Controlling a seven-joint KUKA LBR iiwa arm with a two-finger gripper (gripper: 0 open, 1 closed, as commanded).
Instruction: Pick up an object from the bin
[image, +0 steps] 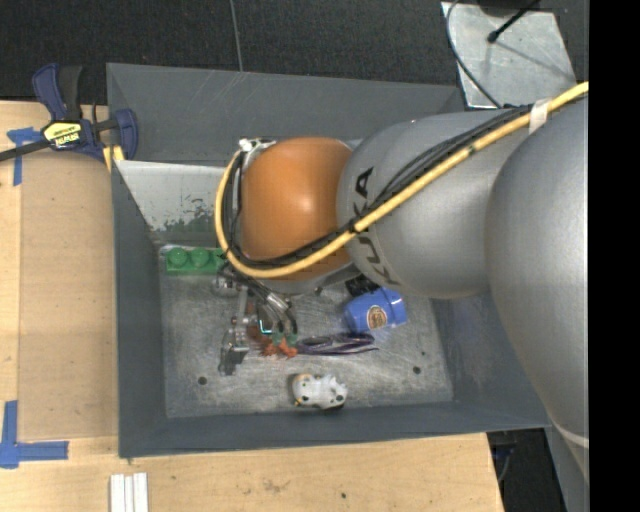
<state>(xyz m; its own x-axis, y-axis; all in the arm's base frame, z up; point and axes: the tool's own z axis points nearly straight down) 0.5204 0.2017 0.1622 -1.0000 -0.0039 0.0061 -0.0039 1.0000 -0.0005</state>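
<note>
The gripper (258, 325) was set low at mid-bin (140, 330), just over a small orange piece (280, 348) lying beside a purple strip (340, 344). Whether it was spread or pressed together could not be told. The reach was judged in hand; closure and a lift would be needed next.

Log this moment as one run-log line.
gripper: low over bin floor, centre-left | nearest: orange-brown piece, purple strip | elsewhere: blue cylinder, white lump, green piece | grasp: not confirmed
</note>
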